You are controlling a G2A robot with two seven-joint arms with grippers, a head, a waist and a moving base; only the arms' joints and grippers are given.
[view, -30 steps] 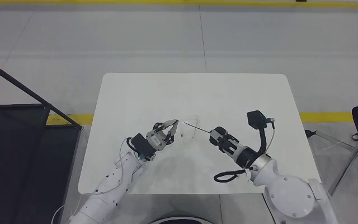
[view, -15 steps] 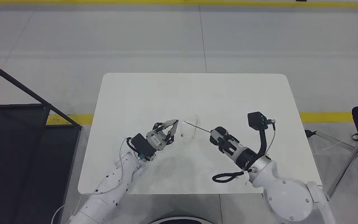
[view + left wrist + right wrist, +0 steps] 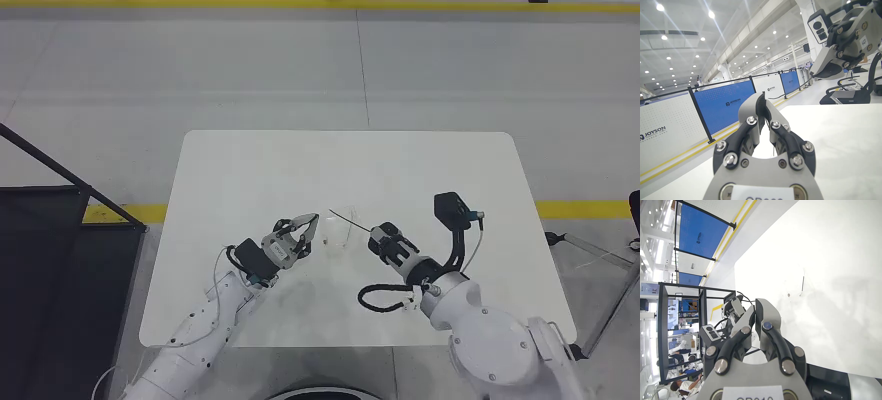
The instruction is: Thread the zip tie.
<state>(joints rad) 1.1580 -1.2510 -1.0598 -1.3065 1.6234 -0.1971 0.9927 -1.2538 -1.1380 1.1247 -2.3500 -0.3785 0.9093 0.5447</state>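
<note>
Zip tie [image 3: 350, 220], aloft well in from every worktop [image 3: 250, 170] edge, is pinched by left end effector [image 3: 303, 226] and right end effector [image 3: 378, 236], both clamped; I'd align tail with head, then feed slowly.

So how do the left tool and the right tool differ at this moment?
The right tool has a long thin dark zip tie jutting from its tip toward the left tool; the left tool pinches a thin dark strand between its pads. The left tool tilts well upward; the right tool tilts down at the table. Both are shut and face each other, tips apart.
</note>
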